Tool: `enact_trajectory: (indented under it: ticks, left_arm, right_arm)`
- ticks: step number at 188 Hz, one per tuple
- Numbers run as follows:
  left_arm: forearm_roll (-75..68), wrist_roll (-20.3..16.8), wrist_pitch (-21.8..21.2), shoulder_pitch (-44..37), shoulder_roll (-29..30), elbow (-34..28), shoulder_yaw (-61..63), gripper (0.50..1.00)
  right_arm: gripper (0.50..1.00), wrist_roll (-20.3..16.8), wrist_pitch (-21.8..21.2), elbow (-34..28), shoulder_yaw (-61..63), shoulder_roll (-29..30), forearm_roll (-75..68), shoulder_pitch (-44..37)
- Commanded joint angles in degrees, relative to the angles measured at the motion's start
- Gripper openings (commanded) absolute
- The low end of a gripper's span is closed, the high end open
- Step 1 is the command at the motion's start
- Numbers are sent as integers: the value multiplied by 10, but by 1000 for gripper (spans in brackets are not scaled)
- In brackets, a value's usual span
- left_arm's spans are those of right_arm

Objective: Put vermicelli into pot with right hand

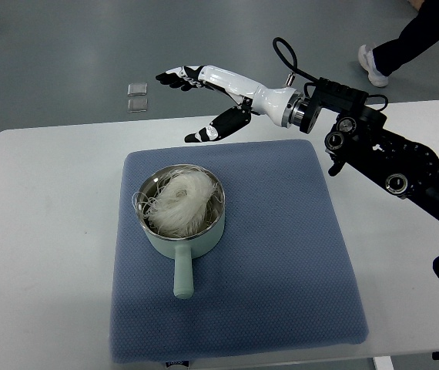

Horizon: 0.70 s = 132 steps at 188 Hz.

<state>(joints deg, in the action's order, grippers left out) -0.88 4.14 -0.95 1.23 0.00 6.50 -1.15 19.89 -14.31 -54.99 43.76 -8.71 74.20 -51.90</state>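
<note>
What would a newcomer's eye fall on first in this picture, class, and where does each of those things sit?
First, the white nest of vermicelli filling the pale green pot, which stands on the blue mat with its handle pointing toward the camera. Next, the robot's right hand, white and black, held open above the table's far edge with nothing in it. A person's leg and shoe show at the top right, on the floor.
</note>
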Motion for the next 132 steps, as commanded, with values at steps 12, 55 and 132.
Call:
enact_trajectory:
  ticks: [12, 55, 132]
  left_arm:
    - [0, 0, 0, 0, 0, 0, 0, 1000]
    - [0, 0, 0, 0, 0, 0, 0, 1000]
    - [0, 0, 0, 0, 0, 0, 0, 1000]
  right_arm:
    - [901, 0, 27, 64, 51, 2, -78, 32]
    - [901, -5, 73, 156, 54, 3, -287, 38]
    - [911, -15, 62, 242, 52, 13, -475, 61]
